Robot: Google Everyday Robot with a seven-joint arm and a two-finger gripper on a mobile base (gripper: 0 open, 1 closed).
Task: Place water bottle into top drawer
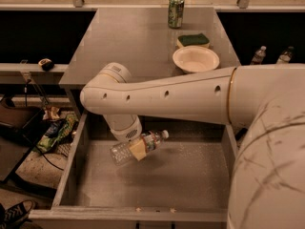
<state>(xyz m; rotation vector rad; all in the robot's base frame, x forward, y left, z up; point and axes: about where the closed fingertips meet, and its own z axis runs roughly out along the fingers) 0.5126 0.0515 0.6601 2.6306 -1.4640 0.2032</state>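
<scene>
The water bottle (143,144), clear crinkled plastic with a white cap and a red-and-green label band, lies nearly level inside the open top drawer (66,171), above its back left part. My gripper (137,149) reaches down from the white arm into the drawer and is opening around the bottle's middle; one tan fingertip (137,150) shows in front of the bottle. The cap points right. Whether the bottle touches the drawer floor I cannot tell.
On the grey cabinet top (119,42) stand a green soda can (176,11), a green-and-yellow sponge (193,40) and a cream bowl (196,58). Two small bottles (259,55) stand far right. Bags and clutter (55,132) lie on the floor at left.
</scene>
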